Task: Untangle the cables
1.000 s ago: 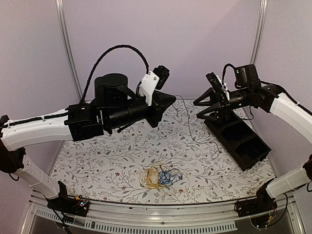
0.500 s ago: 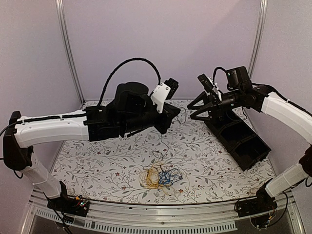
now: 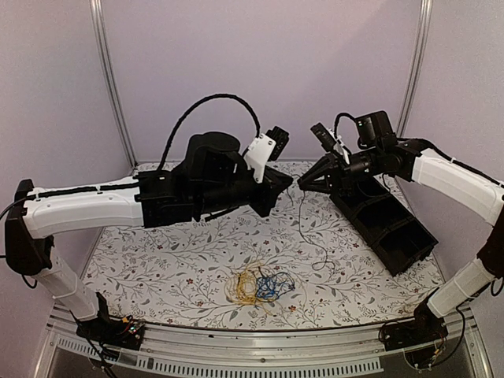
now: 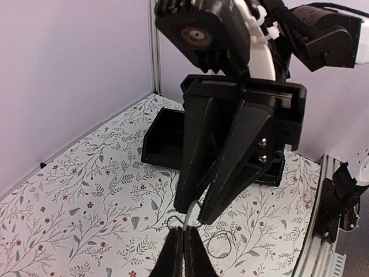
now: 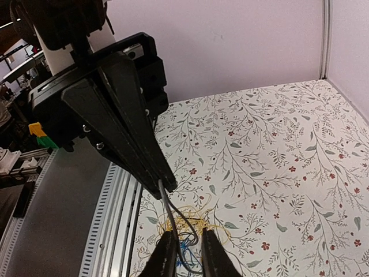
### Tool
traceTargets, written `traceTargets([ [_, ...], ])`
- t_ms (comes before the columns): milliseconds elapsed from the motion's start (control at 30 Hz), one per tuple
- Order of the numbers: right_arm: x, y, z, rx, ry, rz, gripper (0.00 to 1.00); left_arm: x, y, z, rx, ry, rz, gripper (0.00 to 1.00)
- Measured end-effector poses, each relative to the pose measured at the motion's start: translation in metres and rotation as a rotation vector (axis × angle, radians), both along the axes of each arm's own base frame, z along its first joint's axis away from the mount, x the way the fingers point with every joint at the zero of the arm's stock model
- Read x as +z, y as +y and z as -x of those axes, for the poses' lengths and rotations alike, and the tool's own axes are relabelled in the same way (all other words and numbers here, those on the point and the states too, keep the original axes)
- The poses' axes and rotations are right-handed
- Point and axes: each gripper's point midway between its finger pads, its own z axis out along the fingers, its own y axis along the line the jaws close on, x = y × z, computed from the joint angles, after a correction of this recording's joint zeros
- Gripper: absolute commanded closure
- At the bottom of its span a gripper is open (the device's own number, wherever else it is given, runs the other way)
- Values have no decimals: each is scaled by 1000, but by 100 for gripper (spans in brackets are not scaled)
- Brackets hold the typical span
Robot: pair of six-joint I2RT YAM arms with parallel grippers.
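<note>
A tangle of yellow and blue cables lies on the floral table near the front edge, to the left of my right wrist. My left gripper is held high over the table, shut on one end of a thin grey cable that hangs down to the cloth. Its tips pinch that cable. My right gripper meets the left tip to tip. Its fingers stand a narrow gap apart with the grey cable running between them, close to one finger.
A black divided bin lies on the right side of the table, below the right arm. The purple walls and metal posts close in the back and sides. A metal rail runs along the front.
My right gripper moved left to meet the left gripper's tip and its jaws narrowed from wide open around the grey cable. The left arm reached right earlier, then held still, staying shut.
</note>
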Motion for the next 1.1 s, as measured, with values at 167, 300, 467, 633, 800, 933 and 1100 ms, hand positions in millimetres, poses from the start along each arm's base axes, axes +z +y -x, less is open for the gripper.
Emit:
traceTargets([
  [167, 2, 1, 0, -3, 3, 1, 100, 0, -1, 1, -11, 3, 0, 89],
  [300, 8, -1, -8, -25, -45, 14, 100, -1, 0, 0, -15, -14, -14, 46],
  [467, 16, -25, -37, -115, -124, 24, 100, -24, 13, -9, -6, -68, -115, 16],
  [633, 29, -83, -84, -302, -194, 51, 100, -43, 36, -34, 9, -91, -177, 15],
  [800, 47, -130, -113, -467, -282, 94, 100, -54, 88, -97, 133, -96, -176, 16],
  [933, 58, -151, -129, -561, -354, 141, 100, -68, 141, -125, 254, -57, -168, 16],
  [1100, 70, -172, -144, -653, -402, 178, 100, -49, 173, -126, 339, -91, -120, 17],
])
